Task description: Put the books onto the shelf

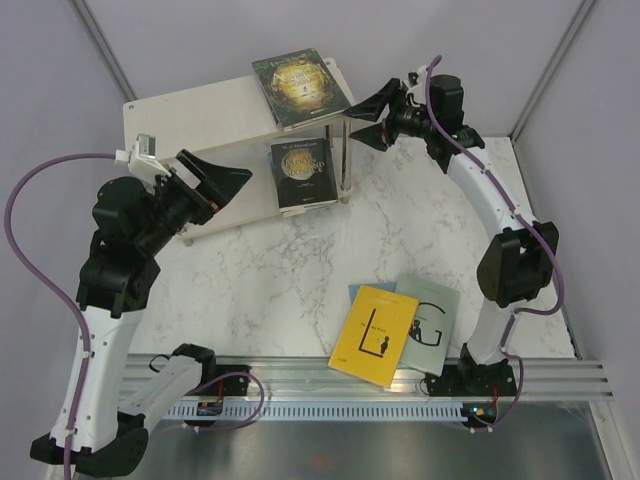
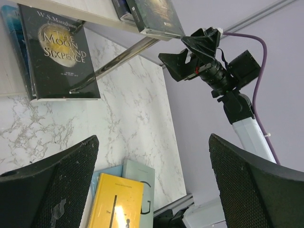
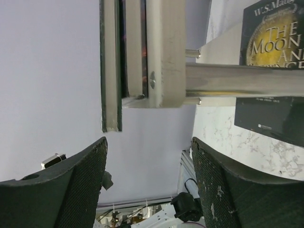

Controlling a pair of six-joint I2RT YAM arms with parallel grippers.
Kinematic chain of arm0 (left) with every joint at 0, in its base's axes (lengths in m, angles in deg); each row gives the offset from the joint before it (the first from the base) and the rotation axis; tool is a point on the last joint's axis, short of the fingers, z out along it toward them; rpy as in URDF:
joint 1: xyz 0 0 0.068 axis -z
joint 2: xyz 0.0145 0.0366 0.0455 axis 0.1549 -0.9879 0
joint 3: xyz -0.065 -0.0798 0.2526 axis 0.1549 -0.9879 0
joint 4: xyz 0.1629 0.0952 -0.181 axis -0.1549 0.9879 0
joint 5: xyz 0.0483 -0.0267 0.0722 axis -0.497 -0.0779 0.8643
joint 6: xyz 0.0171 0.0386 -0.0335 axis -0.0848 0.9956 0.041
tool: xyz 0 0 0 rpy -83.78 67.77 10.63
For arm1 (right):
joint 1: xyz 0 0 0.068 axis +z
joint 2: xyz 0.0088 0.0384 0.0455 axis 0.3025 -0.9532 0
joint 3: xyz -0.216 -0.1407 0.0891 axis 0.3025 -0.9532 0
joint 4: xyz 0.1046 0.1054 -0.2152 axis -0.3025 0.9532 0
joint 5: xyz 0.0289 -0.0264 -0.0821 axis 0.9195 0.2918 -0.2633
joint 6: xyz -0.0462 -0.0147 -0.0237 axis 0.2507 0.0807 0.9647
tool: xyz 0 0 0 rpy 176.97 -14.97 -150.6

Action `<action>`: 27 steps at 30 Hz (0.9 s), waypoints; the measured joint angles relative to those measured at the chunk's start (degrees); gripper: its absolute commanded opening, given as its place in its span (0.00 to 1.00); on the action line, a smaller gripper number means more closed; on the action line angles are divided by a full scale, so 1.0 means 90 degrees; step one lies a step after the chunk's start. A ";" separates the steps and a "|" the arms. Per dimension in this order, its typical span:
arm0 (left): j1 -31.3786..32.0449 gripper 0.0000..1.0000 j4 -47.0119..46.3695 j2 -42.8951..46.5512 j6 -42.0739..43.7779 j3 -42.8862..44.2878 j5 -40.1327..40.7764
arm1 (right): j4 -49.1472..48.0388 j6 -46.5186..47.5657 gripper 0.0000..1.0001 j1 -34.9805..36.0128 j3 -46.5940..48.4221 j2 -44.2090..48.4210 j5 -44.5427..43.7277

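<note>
Green-gold in its cover, the forest book (image 1: 300, 88) is laid flat on the top board of the shelf (image 1: 190, 110), just in front of the right gripper (image 1: 357, 123), whose jaws are seen spread apart with nothing between them. One corner of this book hangs past the end of the board, toward the fingers. It is therefore judged that the book can be knocked askew or tipped off if the arm is drawn away carelessly or swung sideways. The thin metal pole (image 1: 345, 160) just below the fingers can also be struck. The dark book with gold lettering (image 1: 303, 172) is found on the lower board, below and beyond this gripper, and just ahead of the left gripper (image 1: 228, 188), which is held wide open and empty. The yellow book (image 1: 375, 335), the grey-green book (image 1: 435, 322) and a teal-blue book (image 1: 356, 291) partly covered by them are seen on the table (image 1: 280, 270), well apart from both grippers, toward the arm bases.
</note>
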 measured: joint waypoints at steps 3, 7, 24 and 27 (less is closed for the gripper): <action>0.0000 0.99 0.0000 0.0000 0.0085 -0.0112 -0.0092 | 0.0058 0.0185 0.77 -0.0165 -0.0403 0.0350 -0.0022; 0.0000 0.99 0.0002 0.0010 0.0192 -0.0425 -0.0265 | 0.0107 0.0408 0.78 -0.0760 -0.1263 0.1304 -0.0061; 0.2125 1.00 -0.1790 -0.1882 0.0403 -0.3747 -0.2086 | 0.4369 0.2985 0.98 -0.1438 -0.6921 0.5996 -0.2079; 0.2628 1.00 -0.2358 -0.2518 0.0398 -0.4102 -0.2220 | 0.4833 0.3113 0.98 -0.1430 -0.7453 0.6494 -0.2076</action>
